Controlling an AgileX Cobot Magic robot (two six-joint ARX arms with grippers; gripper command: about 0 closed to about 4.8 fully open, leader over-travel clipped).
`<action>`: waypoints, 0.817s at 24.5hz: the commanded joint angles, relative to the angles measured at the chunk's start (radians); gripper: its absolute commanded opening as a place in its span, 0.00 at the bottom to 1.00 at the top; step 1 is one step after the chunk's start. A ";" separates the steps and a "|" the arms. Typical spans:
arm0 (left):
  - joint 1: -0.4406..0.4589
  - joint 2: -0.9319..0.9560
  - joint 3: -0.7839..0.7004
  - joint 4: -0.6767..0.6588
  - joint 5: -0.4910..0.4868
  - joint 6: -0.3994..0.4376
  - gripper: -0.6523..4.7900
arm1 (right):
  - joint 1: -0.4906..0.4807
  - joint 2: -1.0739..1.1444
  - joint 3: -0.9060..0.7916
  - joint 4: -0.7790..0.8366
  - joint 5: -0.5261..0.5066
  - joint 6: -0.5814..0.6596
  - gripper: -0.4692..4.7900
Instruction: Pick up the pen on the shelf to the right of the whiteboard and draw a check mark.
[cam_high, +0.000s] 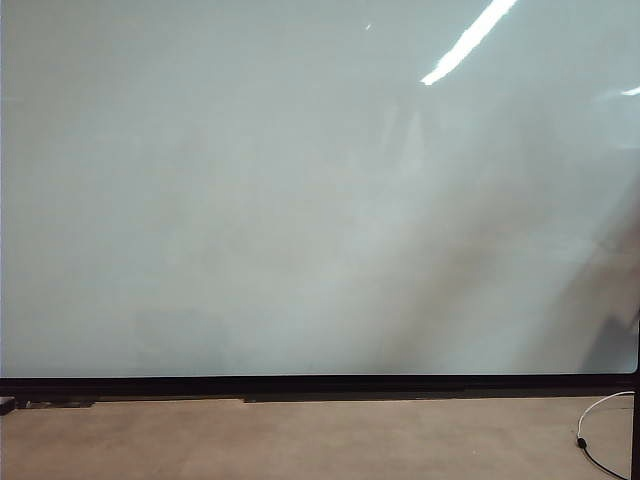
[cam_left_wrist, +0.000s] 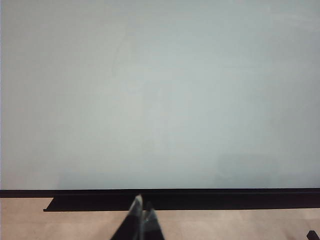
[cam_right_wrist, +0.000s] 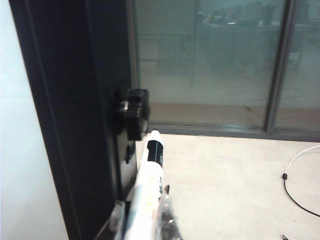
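The whiteboard (cam_high: 300, 200) fills the exterior view and the left wrist view (cam_left_wrist: 160, 90), with a thin black frame along its lower edge. No check mark is in view on it. The pen (cam_right_wrist: 150, 175), white with a black band near its tip, lies along the board's black side frame (cam_right_wrist: 75, 125), pointing at a black holder block (cam_right_wrist: 134, 112). My right gripper (cam_right_wrist: 142, 217) has a finger on each side of the pen's barrel and is shut on it. My left gripper (cam_left_wrist: 142, 207) hangs shut and empty, low in front of the board. Neither arm shows in the exterior view.
A white cable with a black plug (cam_high: 598, 425) lies on the tan floor at the board's right end, also seen in the right wrist view (cam_right_wrist: 295, 180). A glass wall (cam_right_wrist: 210, 65) stands behind. A black ledge (cam_left_wrist: 200, 200) runs under the board.
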 joint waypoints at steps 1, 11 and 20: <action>0.000 0.000 0.003 0.013 0.000 0.004 0.11 | 0.005 -0.003 -0.002 0.016 -0.046 0.001 0.07; 0.000 0.000 0.003 0.013 0.000 0.004 0.11 | -0.005 -0.027 -0.005 0.016 -0.040 -0.011 0.07; 0.000 0.000 0.003 0.013 0.000 0.004 0.11 | -0.014 -0.034 -0.006 0.016 0.009 -0.026 0.07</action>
